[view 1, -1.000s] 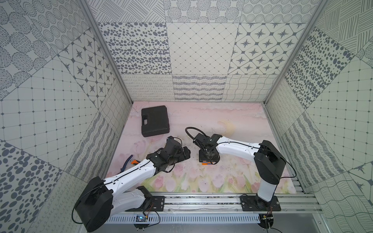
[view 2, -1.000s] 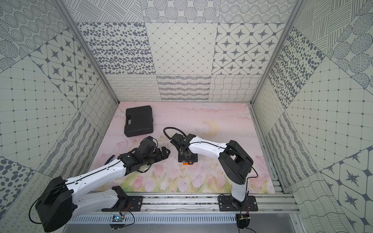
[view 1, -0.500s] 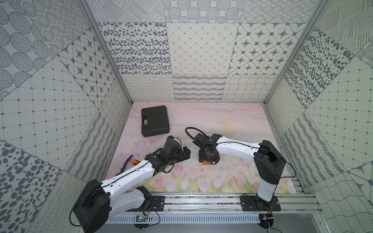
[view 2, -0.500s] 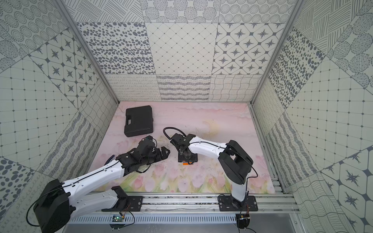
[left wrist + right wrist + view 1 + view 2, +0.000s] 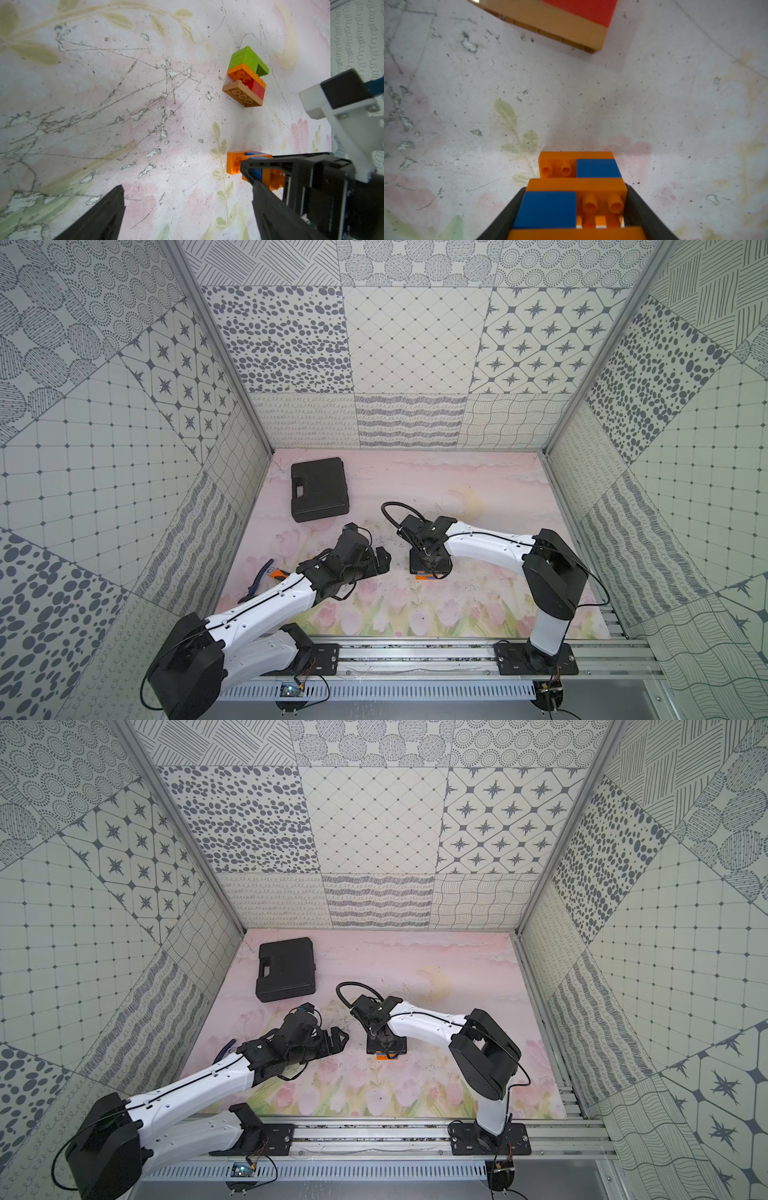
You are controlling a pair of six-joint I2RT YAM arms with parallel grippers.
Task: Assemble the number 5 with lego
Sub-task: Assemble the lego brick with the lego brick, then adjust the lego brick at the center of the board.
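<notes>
**Right jaws**, partly closed, clamp the orange-and-blue lego stack (image 5: 575, 199) by its two sides. Its far end appears to rest on the counter (image 5: 675, 104). **Left jaws** stand fully spread and empty, off to one side of the stack. A second lego cluster (image 5: 246, 76), green, orange, red and brown, lies beyond the right jaws' tips, apart from them. The step in hand is probably joining the two sub-assemblies. The next move is for the right jaws to open and release the stack, with the left jaws staying clear.
</notes>
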